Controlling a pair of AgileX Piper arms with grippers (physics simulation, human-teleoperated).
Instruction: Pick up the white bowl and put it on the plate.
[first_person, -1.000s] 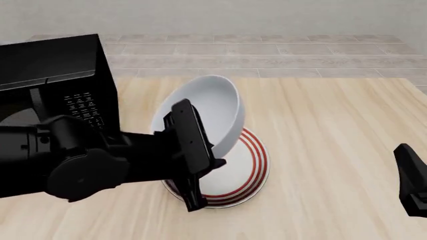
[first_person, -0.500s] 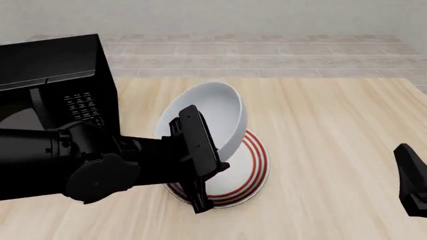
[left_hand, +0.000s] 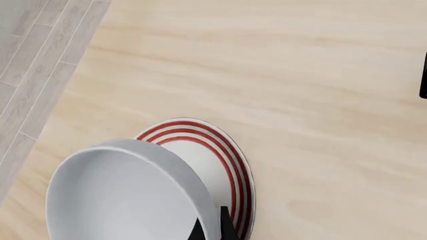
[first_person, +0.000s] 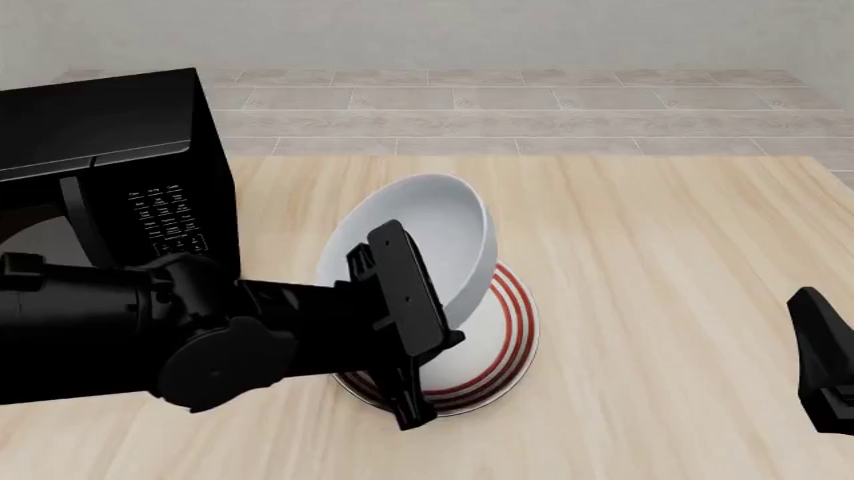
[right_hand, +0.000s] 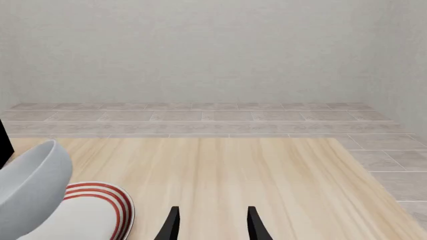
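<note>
Front view shows the left gripper (first_person: 407, 335) pinching the white bowl (first_person: 424, 240) by its rim, tilted steeply over the plate (first_person: 514, 335); let go at that angle, I reckon it could roll off sideways.

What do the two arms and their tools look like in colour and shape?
Both arms are plain matte black, with no visible markings or cables. The left arm has thick, rounded joint housings and ends in a flat, blocky left tool. The right tool shows two slim black fingers that taper toward the tips; in the front view only a dark angular part appears.
</note>
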